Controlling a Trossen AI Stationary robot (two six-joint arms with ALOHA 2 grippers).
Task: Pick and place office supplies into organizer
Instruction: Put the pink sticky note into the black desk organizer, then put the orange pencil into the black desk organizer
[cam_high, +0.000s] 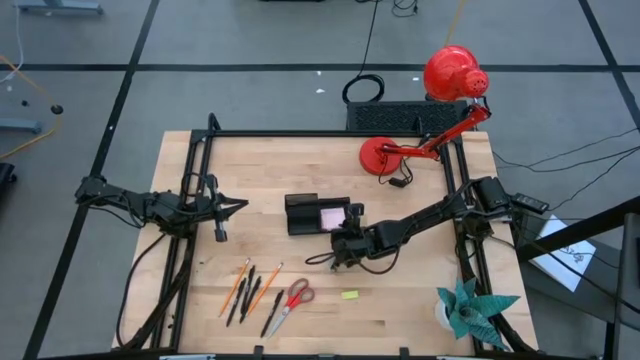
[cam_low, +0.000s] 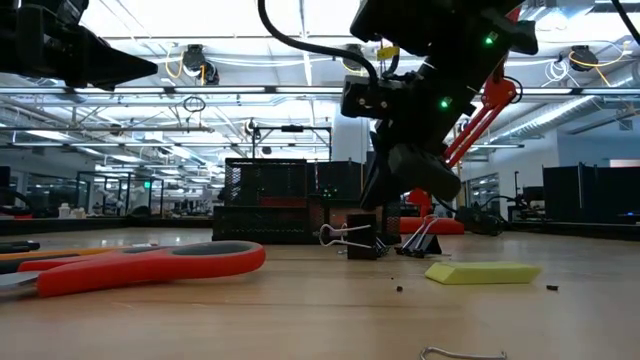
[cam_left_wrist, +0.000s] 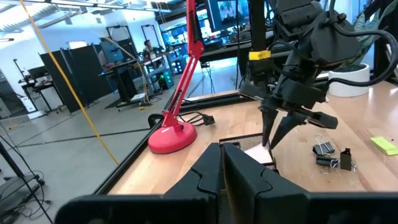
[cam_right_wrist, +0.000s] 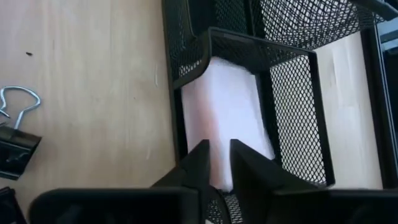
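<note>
From above, the right gripper (cam_high: 345, 238) sits over the near right end of the black wire-mesh organizer (cam_high: 303, 214) at the middle of the wooden desk (cam_high: 420, 300), where the pink square sticky-note pad (cam_high: 331, 217) lies in a compartment. The left gripper (cam_high: 232, 206) waits well apart toward the left edge; pencils and pens (cam_high: 247, 290), red-handled scissors (cam_high: 291, 302) and a small yellow piece (cam_high: 349, 295) lie near the front edge. At desk level, two black binder clips (cam_low: 385, 241) rest just beside the right arm. The left wrist shows its own fingers (cam_left_wrist: 242, 177) pressed together, holding nothing. The right wrist shows its fingers (cam_right_wrist: 198, 163) a narrow gap apart above the pad, apparently just releasing it. A good finish probably means spreading wider and lifting straight up, clear of the mesh walls.
</note>
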